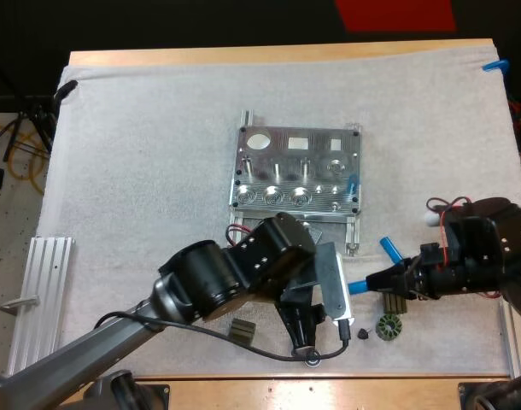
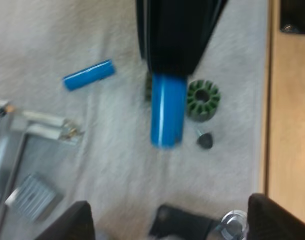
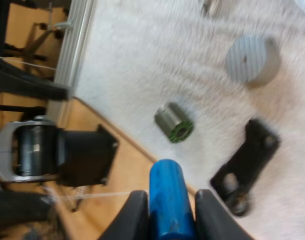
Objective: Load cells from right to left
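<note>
Right hand around blue cylinder (over mat)

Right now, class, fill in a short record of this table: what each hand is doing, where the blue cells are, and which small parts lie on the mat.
Left hand: open, holding nothing, over the mat in front of the fixture
Right hand: shut on the held cell
Fixture: middle of the mat, with a blue piece at its right side
Loose cell: lying on the mat, right of the fixture's front
Small parts: green toothed ring and dark part, near the mat's front edge
</note>
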{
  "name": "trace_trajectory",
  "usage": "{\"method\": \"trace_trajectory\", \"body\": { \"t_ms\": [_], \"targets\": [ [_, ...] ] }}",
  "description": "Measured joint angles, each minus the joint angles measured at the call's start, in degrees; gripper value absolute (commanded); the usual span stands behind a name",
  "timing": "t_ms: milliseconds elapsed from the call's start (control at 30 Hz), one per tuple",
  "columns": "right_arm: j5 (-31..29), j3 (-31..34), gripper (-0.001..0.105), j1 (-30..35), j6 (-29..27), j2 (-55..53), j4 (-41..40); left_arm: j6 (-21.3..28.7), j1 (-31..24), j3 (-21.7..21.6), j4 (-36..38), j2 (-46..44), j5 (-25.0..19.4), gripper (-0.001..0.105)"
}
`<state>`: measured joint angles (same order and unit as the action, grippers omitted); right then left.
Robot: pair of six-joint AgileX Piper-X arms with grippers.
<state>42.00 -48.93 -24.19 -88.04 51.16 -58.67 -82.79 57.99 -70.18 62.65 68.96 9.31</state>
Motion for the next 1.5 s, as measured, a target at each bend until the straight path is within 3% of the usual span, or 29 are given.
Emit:
{"method": "trace_trajectory", "body": {
  "t_ms": [133, 467, 733, 867, 1033, 1200, 1400, 1500],
  "targets": [
    [-5.4, -2.8, 0.0, 0.0, -4.5, 0.0, -3.2, -4.3, 0.0, 0.0, 0.3, -4.2, -5.8, 0.063],
    [-16.2, -9.9, 0.0, 0.0, -11.3, 0.9, -10.8, -14.1, 0.0, -0.1, 2.6, -12.5, -8.8, 0.063],
    [-23.1, -16.6, 0.0, -0.3, -16.6, 7.0, -16.1, -20.7, 0.0, -0.1, 6.7, -16.4, -17.8, 0.063],
    [-29.5, -20.7, 0.0, -4.5, -20.3, 10.6, -18.4, -26.2, 0.0, -0.1, 7.0, -17.6, -22.1, 0.063],
    [-36.6, -25.2, 0.0, -10.9, -23.0, 15.8, -20.4, -29.2, 0.0, 0.3, 7.4, -17.6, -23.7, 0.063],
    [-41.3, -28.9, 0.0, -14.6, -24.1, 21.2, -20.4, -36.6, -0.2, 5.7, 6.7, -19.2, -32.3, 0.063],
    [-42.0, -30.5, 0.0, -14.8, -24.8, 24.2, -17.2, -38.2, -0.2, 13.4, 1.7, -22.1, -33.2, 0.063],
    [-42.0, -31.0, 0.0, -14.8, -26.0, 25.8, -16.9, -38.4, -0.2, 15.0, -0.2, -22.7, -33.1, 0.063]
  ]
}}
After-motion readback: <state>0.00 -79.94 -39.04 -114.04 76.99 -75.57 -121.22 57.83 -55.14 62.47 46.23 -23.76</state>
